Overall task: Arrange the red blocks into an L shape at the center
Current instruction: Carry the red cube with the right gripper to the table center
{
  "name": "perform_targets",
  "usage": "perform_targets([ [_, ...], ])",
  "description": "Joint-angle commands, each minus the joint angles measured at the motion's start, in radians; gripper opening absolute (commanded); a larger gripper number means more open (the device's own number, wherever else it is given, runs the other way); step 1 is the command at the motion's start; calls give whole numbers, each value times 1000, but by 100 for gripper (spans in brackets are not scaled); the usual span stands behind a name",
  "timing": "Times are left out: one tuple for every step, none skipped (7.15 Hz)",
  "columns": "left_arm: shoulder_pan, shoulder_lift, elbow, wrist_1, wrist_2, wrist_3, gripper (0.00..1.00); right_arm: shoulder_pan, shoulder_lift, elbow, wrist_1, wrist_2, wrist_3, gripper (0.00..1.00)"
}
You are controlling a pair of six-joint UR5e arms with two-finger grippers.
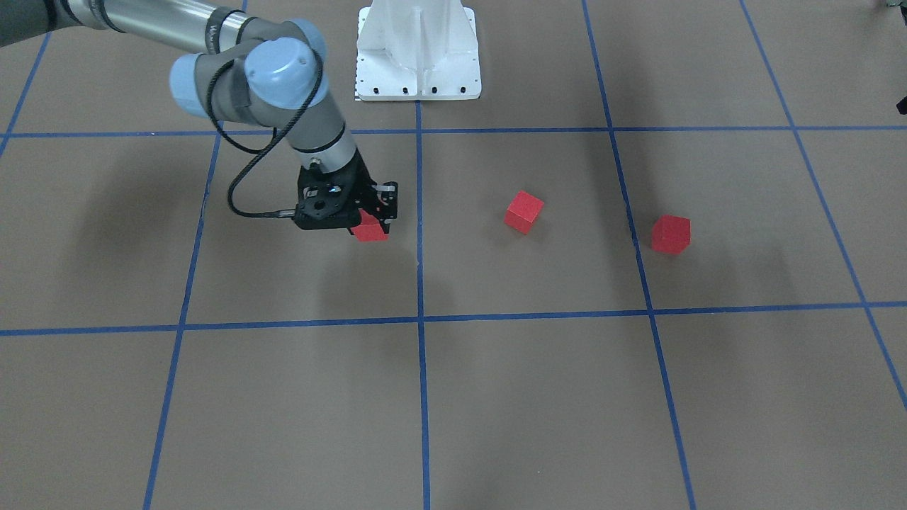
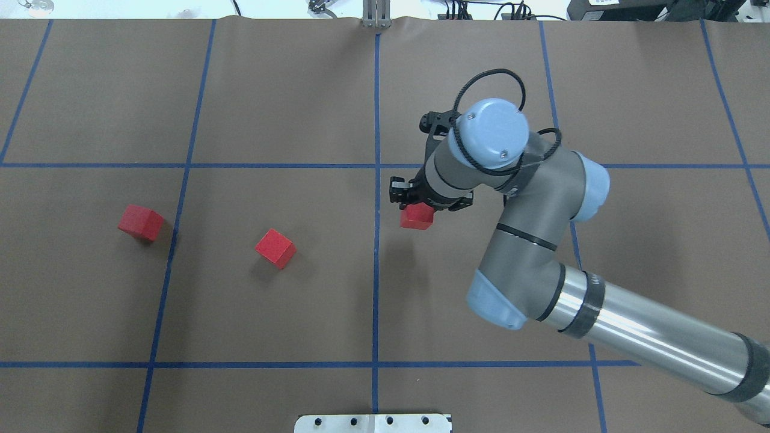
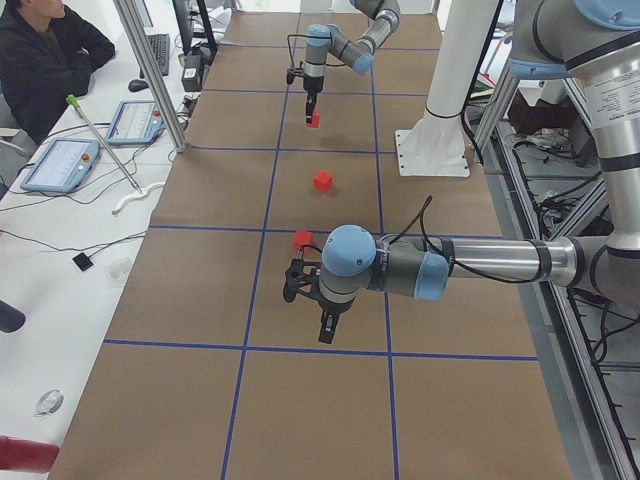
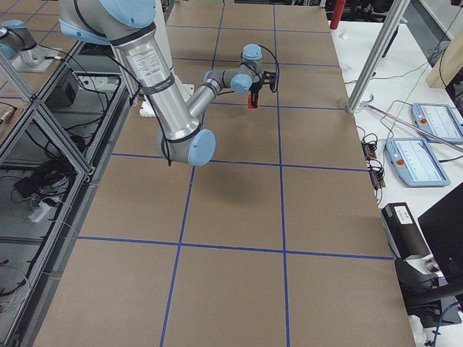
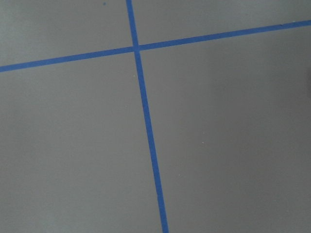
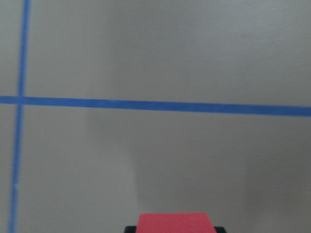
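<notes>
One red block (image 2: pixel 417 218) is clamped in my right gripper (image 1: pixel 371 219), just right of the middle tape line (image 2: pixel 376 288) and seemingly off the floor. Left of that line, the nearer block (image 2: pixel 275 248) and the farther block (image 2: pixel 140 222) lie loose, well apart. No L yet. My left gripper (image 3: pixel 326 330) hangs idle; its jaws I cannot tell.

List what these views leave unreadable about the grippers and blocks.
- Right gripper: overhead, its own wrist hides most of the fingers.
- Held red block: right wrist view's bottom edge cuts it off.
</notes>
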Motion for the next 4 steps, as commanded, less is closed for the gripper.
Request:
perform_targets([
  [0, -2, 1, -8, -14, -1, 100, -66, 104, -94, -27, -59, 89, 0],
  [0, -2, 1, -32, -15, -1, 100, -70, 106, -114, -27, -59, 133, 0],
  [0, -2, 1, -35, -15, -1, 100, -82, 99, -120, -28, -58, 148, 0],
  [0, -2, 1, -35, -15, -1, 100, -100, 95, -121, -30, -65, 108, 0],
])
